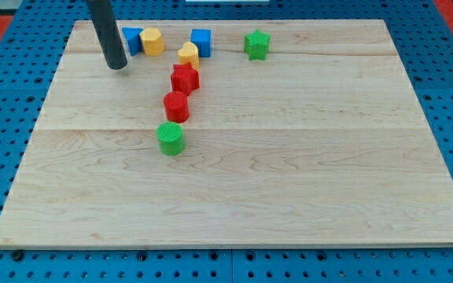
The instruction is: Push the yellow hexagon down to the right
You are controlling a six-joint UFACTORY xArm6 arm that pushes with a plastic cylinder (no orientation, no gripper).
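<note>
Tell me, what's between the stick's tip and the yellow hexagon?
In the camera view, a blue block sits between my tip and the yellow hexagon. The blue block is right beside the hexagon, on its left, just right of the rod.

Single view: high, angled down from board's (289, 196) near edge, whole wooden top in frame.

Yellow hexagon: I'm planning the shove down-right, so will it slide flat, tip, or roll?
The yellow hexagon looks squat and flat-based, so it probably slides rather than tips or rolls. The blue block touches its left side and may get dragged along. My tip sits left and below both.
</note>
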